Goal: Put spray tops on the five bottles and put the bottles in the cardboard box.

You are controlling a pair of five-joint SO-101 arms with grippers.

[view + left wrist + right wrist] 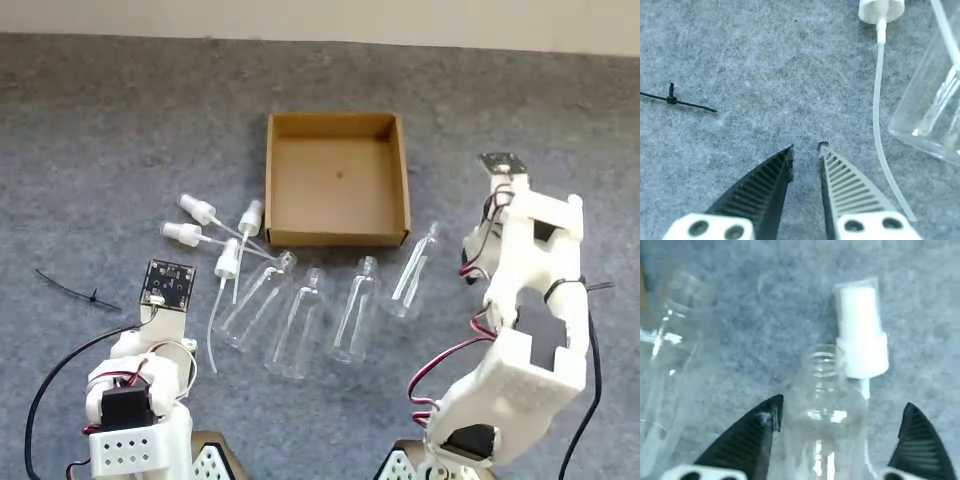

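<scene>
The cardboard box (337, 232) sits at the table's middle back. In front of it lie several clear bottles without tops (300, 320), and several white spray tops (228, 258) lie to their left. My right gripper (839, 416) is open, with a bottle neck (824, 371) between its fingers and a white spray top (860, 335) lying against that bottle. The right arm (530, 300) stands right of the bottles. My left gripper (805, 148) is low over bare carpet, open by a narrow gap and holding nothing. Near it lie a spray top (881, 9) with its long tube and a bottle (935, 100).
A black cable tie (75, 293) lies on the carpet at the left, also seen in the left wrist view (675, 101). Another blurred bottle (665, 340) lies beside the right gripper. The left arm's body (135, 400) is at the front left.
</scene>
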